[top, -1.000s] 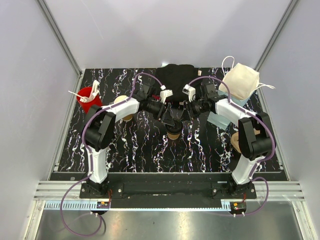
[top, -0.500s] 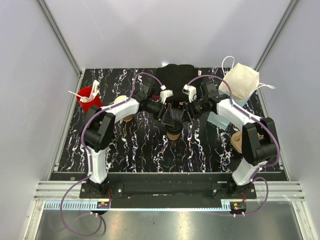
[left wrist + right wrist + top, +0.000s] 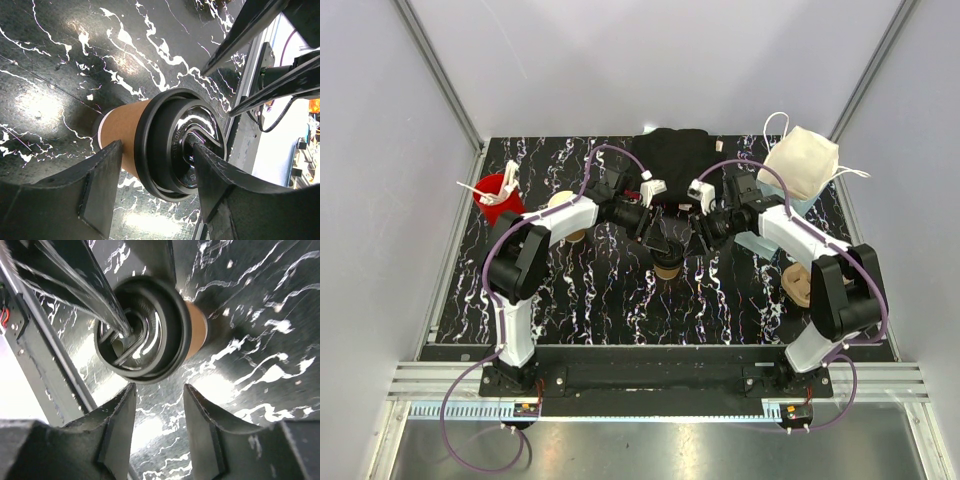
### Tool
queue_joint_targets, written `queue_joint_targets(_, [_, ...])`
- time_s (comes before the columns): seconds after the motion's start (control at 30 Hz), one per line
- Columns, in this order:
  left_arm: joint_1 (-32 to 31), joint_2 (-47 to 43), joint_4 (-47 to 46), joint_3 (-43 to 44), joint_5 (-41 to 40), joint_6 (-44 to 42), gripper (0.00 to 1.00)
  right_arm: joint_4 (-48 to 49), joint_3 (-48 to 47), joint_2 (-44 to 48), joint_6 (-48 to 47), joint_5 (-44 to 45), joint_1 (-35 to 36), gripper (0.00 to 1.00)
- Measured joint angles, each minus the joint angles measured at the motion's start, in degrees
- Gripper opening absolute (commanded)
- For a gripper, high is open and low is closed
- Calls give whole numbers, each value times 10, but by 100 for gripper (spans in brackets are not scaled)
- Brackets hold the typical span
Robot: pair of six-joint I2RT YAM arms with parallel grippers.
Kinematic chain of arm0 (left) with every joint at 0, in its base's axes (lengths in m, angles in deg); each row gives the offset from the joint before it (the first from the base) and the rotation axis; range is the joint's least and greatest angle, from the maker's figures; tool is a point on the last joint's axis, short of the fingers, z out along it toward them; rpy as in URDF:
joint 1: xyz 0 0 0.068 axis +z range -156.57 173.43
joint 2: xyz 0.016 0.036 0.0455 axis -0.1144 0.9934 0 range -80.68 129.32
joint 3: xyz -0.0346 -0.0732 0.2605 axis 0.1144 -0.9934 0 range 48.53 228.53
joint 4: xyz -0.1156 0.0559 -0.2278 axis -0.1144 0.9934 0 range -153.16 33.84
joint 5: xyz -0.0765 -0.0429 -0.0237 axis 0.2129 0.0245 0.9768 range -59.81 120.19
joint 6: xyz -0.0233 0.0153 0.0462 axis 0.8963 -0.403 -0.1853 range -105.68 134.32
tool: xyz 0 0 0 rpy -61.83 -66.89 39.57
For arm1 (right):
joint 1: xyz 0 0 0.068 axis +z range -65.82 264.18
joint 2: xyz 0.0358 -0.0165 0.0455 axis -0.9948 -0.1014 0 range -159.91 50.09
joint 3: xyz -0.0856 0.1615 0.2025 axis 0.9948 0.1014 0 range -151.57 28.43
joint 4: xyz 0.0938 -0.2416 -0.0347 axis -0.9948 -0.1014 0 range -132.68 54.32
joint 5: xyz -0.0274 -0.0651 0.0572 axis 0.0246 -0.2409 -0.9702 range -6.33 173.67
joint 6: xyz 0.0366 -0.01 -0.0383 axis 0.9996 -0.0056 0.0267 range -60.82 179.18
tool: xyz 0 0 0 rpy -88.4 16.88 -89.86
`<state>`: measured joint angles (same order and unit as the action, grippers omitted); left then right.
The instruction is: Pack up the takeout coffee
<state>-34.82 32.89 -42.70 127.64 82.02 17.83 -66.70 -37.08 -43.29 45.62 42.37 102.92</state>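
Note:
The takeout coffee is a tan paper cup with a black lid, upright at the table's middle. In the left wrist view the cup wall and lid lie between my left gripper's fingers. My left gripper is closed on the cup, with one fingertip resting on the lid's top and the other beside the cup wall. My right gripper is open and empty, just to the right of the cup. The lid shows ahead of its fingers, with a left finger lying across it.
A red cup of white straws stands at far left, with a stack of tan cups beside the left arm. A black bag lies at the back centre and a white bag at back right. Another tan object sits by the right arm.
The right arm's elbow has swung outward to the right and its gripper has shifted slightly by the cup. The left gripper and the cup have stayed in place.

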Motion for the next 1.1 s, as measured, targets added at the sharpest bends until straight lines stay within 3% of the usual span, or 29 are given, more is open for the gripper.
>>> queue_joint_targets(0.7, [0,0,0,0,0,0,59,-1,14,-34,23,-33,0,45])
queue_joint_targets(1.1, [0,0,0,0,0,0,59,2,14,-40,45,-38,0,38])
